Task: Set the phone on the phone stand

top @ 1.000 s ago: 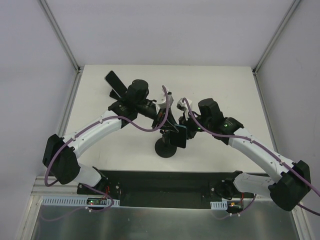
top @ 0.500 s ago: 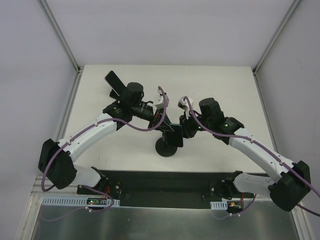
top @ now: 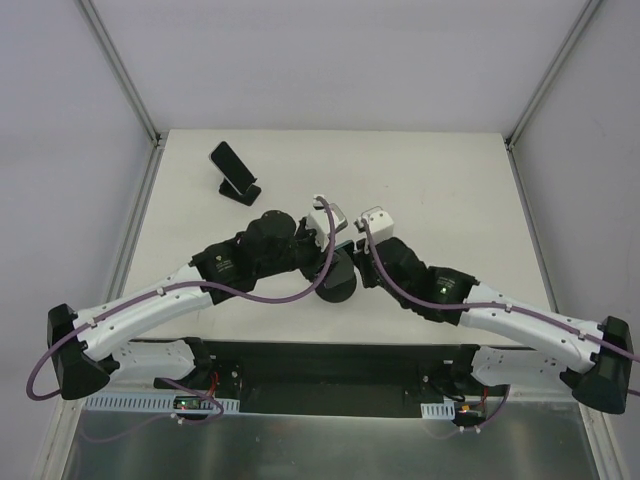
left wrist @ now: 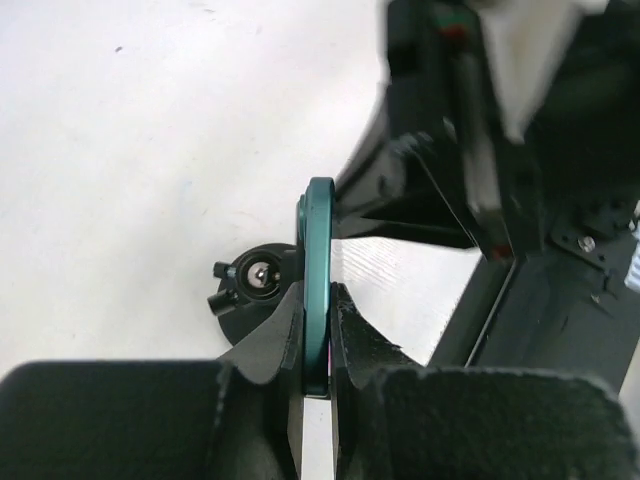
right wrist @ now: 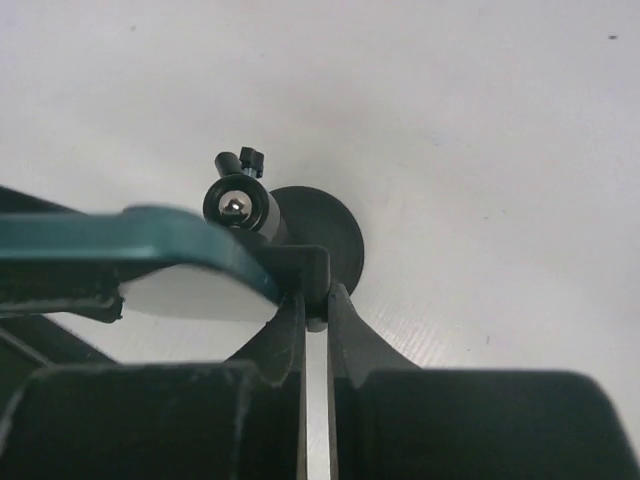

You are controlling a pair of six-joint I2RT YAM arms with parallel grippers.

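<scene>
Nearest the arms, the left hand [left wrist: 318, 305] was clenched on the phone [left wrist: 320, 235], gripping its teal rim edge-on so that the slab stood upright. The right hand [right wrist: 315, 300] was clenched as well, its fingertips meeting at a small black part by the phone's corner. Whether it truly pinched that part or only pressed against it could not be told. Just beyond both hands stood the phone stand [right wrist: 335, 240], its disc base on the desk [top: 430, 180] and its ball-topped upright just beside the phone. The step in hand looked like seating the phone on the stand's top. The next move likely called for lining its edge with the holder and easing it in before either hand let go. Farther off, well apart, sat a small folding stand [top: 235, 172].
</scene>
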